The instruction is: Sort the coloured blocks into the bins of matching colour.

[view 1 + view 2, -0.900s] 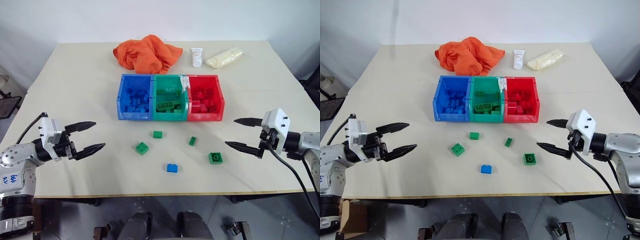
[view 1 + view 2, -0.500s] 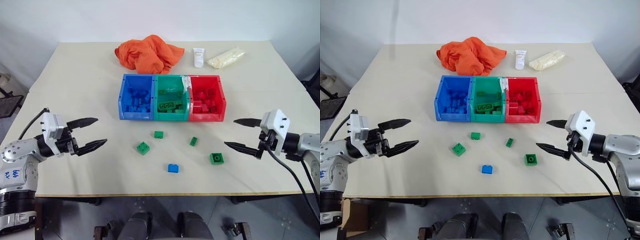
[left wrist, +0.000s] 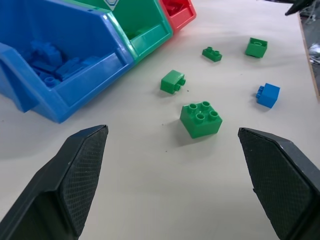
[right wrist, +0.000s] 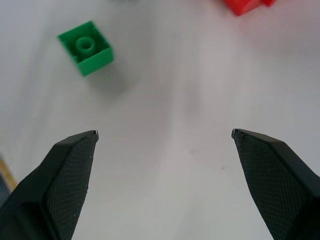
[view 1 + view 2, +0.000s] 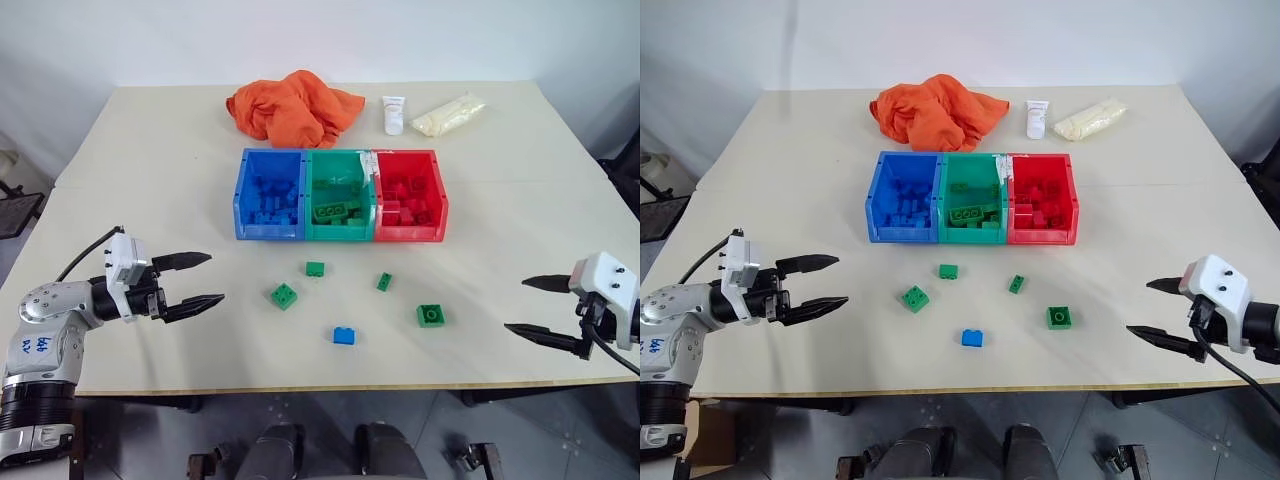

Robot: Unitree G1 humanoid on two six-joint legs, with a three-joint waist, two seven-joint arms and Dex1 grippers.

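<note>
1. My left gripper (image 5: 205, 279) hangs open and empty over the beige table (image 5: 150, 150), with the four-stud green plastic brick (image 5: 285, 295) nearest it.
2. My right gripper (image 5: 526, 307) is spread wide, well apart from the upside-down green brick (image 5: 431, 315).
3. The small blue brick (image 5: 344, 336) lies between them, near the table's front edge.
4. The three joined plastic bins (image 5: 340, 195) sit beyond.

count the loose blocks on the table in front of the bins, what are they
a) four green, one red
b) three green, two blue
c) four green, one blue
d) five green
c: four green blocks and one blue block lie loose before the bins.
</note>
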